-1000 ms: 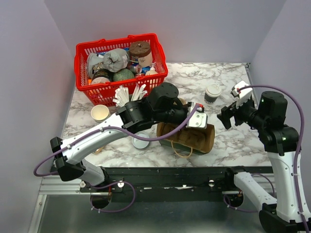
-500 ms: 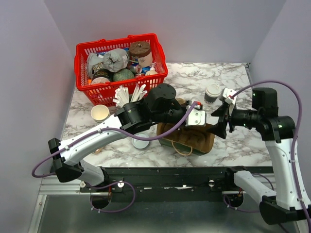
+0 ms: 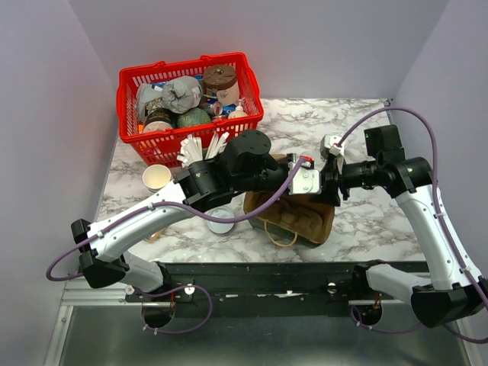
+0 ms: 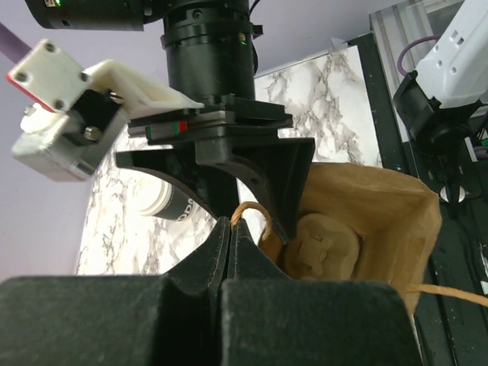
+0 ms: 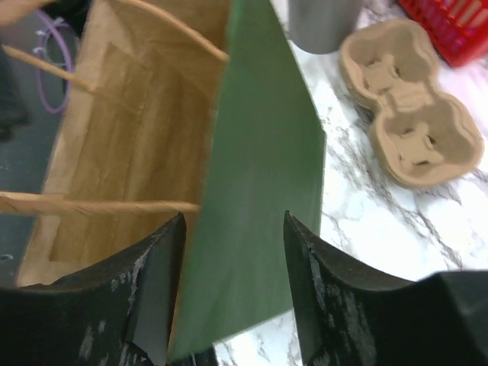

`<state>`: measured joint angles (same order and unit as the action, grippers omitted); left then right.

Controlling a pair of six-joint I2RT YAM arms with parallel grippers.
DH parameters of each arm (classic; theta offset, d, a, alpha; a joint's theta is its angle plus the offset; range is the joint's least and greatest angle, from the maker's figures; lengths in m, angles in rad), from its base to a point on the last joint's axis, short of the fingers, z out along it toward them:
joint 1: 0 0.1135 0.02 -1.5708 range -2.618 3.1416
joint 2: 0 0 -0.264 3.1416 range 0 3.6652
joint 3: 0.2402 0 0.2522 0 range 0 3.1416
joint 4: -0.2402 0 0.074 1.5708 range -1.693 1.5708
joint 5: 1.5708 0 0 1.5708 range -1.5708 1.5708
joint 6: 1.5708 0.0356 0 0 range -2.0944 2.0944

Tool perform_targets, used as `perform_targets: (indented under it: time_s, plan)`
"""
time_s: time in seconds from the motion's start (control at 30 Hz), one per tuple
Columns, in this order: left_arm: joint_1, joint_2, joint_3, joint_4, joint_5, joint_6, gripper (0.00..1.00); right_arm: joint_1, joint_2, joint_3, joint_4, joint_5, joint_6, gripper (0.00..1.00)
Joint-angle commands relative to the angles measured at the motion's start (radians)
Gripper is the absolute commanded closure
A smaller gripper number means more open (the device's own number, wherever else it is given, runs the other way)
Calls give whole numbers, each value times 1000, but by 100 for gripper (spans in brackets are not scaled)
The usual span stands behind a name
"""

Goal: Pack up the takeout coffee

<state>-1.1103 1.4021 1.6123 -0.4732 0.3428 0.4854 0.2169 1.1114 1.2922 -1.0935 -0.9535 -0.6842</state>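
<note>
The takeout coffee (image 4: 162, 204), a dark-sleeved cup with a white lid, stands on the marble behind the bag; in the top view the right arm hides it. The paper bag (image 3: 293, 219), green outside and brown inside, stands roughly upright with its mouth facing up. My left gripper (image 4: 231, 229) is shut on the bag's twine handle (image 4: 245, 207), holding it up at the mouth (image 3: 311, 191). My right gripper (image 5: 233, 216) is open, its fingers astride the bag's green wall (image 5: 259, 183) without pinching it. It nearly touches the left one in the top view (image 3: 329, 186).
A pulp cup carrier (image 5: 412, 114) lies on the marble beside the bag. A red basket (image 3: 130, 80) of groceries stands at the back left. An open paper cup (image 3: 157, 178), a flat white lid (image 3: 220, 223) and a holder of white sticks (image 3: 200, 150) sit left of the bag.
My right arm has swung left from the table's right side to the bag's mouth, and its jaws have narrowed. The left gripper has kept hold of the handle.
</note>
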Motion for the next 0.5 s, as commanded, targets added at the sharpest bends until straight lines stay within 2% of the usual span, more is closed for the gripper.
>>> perform_targets:
  time_s: [0.0, 0.03, 0.07, 0.13, 0.2, 0.23, 0.27, 0.33, 0.43, 0.47]
  plan:
    - [12, -20, 8, 30, -50, -5, 100, 45, 8, -16, 50, 13, -17, 48]
    - [15, -22, 8, 30, -56, -7, 100, 45, 10, -11, 64, 25, 6, 60]
    - [18, -22, 6, 31, -63, -8, 96, 45, 10, -8, 90, 50, 14, 66]
    - [29, -35, 1, 27, -94, -8, 77, 45, 13, 9, 119, 77, 34, 79]
    - [36, -49, -6, 12, -120, 4, 62, 44, 21, 25, 152, 96, 38, 88]
    - [49, -67, -11, 8, -134, 8, 44, 45, 30, 42, 159, 98, 43, 93]
    - [59, -80, -23, 5, -143, 18, 33, 44, 37, 53, 168, 96, 44, 94]
    - [84, -124, -38, 10, -172, 33, 20, 45, 57, 87, 170, 93, 37, 95]
    - [164, -191, -74, 54, -191, 27, 17, 48, 57, 113, 187, 99, 23, 99]
    - [222, -205, -90, 77, -197, 13, 17, 52, 38, 116, 211, 113, 17, 99]
